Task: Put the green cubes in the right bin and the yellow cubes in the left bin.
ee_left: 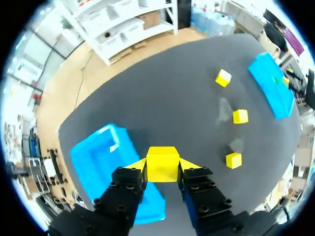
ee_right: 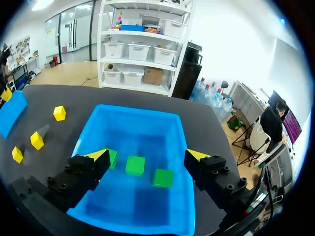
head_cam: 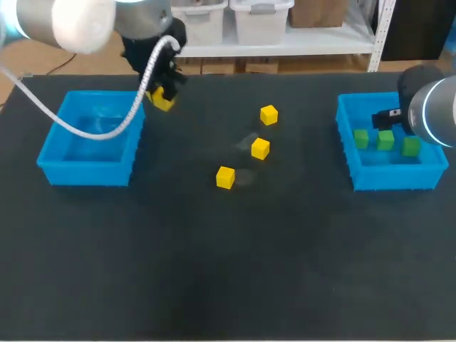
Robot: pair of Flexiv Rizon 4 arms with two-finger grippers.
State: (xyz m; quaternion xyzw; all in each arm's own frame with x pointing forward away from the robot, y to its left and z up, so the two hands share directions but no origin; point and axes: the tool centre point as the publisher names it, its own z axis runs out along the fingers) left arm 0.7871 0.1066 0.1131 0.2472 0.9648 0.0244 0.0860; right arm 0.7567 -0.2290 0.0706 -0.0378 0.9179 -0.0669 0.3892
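1. Pinched in your left claw (ee_left: 162, 167), one yellow cube (ee_left: 162, 163) hangs over the table (head_cam: 214, 271), just beside the far right corner of the left bin (head_cam: 85, 173).
2. Three loose yellow cubes (head_cam: 268, 115) (head_cam: 261, 148) (head_cam: 225, 177) lie apart near the table's middle.
3. Three green cubes (head_cam: 361, 139) (head_cam: 385, 140) (head_cam: 411, 146) sit in the right bin (head_cam: 395, 177).
4. Your right claw (ee_right: 147, 155) hangs above that bin, fingers spread, gripping nothing.

Bright, even light leaves faint pale glare patches on the dark table (head_cam: 214, 271).
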